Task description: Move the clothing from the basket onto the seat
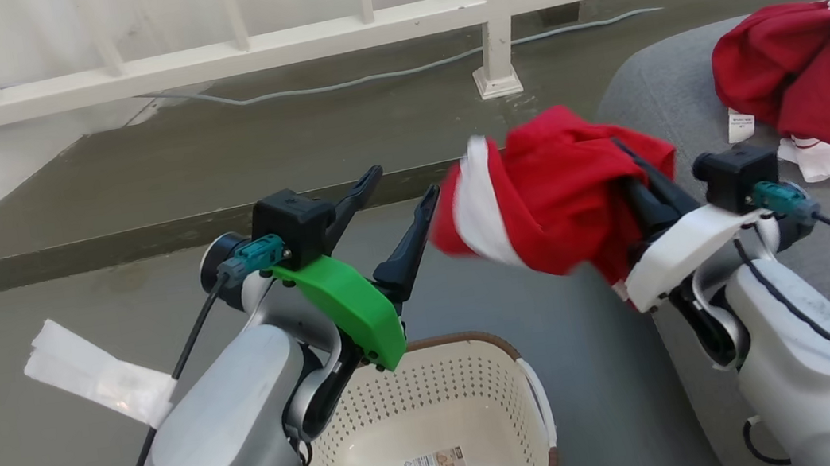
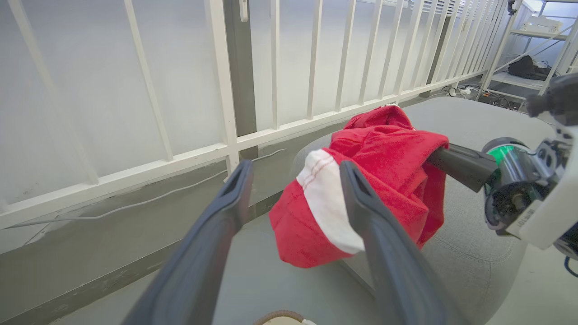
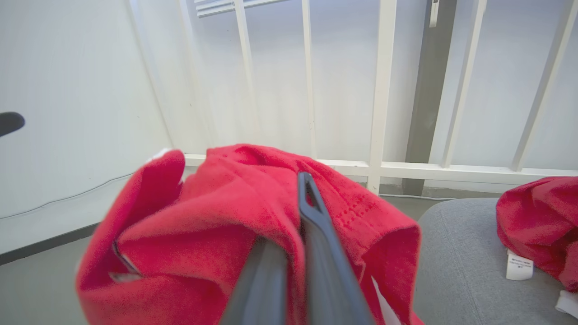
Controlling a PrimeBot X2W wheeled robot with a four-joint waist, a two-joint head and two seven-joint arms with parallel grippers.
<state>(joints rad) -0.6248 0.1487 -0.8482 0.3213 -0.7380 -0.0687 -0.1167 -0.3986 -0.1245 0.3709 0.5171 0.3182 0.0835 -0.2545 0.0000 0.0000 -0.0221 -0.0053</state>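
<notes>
Dark right gripper: fingers pressed together, pinching a bunched red garment with a white band.
Green-shelled left gripper: jaws wide apart, gripping nothing, just beside that white band.
Held garment: hanging in the air at the edge of the seat.
White basket: on the floor under the left forearm, sticker inside.
Grey seat: another red-and-white heap lies further along it.
</notes>
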